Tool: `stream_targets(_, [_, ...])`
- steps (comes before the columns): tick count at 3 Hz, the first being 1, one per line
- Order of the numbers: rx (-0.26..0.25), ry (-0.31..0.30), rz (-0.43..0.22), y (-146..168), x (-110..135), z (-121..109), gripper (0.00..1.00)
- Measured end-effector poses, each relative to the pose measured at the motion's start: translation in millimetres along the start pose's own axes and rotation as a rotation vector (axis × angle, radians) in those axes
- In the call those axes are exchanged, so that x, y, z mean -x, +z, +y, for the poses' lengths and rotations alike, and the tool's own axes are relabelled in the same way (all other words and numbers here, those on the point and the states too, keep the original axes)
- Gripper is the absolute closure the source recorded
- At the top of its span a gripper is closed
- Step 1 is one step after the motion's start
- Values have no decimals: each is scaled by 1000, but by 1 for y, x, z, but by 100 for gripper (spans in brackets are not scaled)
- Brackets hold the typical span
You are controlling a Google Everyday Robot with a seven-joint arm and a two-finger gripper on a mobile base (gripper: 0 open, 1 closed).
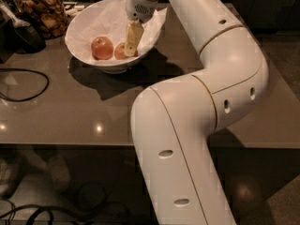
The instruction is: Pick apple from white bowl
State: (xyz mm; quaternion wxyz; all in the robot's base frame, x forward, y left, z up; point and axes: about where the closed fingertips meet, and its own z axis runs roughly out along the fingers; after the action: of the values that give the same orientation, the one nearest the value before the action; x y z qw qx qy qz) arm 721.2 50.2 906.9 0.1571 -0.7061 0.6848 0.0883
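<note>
The white bowl (82, 27), lined with crinkled white paper, stands at the back left of the brown table. Two apples lie in it. The rounder, redder one (101, 47) is on the left. The smaller orange-golden apple (120, 52) lies to its right, partly hidden behind my gripper. My gripper (132, 40) reaches down into the bowl from the arm above and sits right at this apple, on its right side. I cannot tell whether it is touching the apple.
A glass jar (40, 11) of brown snacks stands at the back left beside a dark object (21, 34). A black cable (28, 86) loops on the table's left. My large white arm (220, 78) covers the table's right half. The front edge (70, 145) is near.
</note>
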Motion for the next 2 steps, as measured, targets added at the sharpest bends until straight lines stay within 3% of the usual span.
stream_targets(2, [13,-28,5,13,8,-3,32])
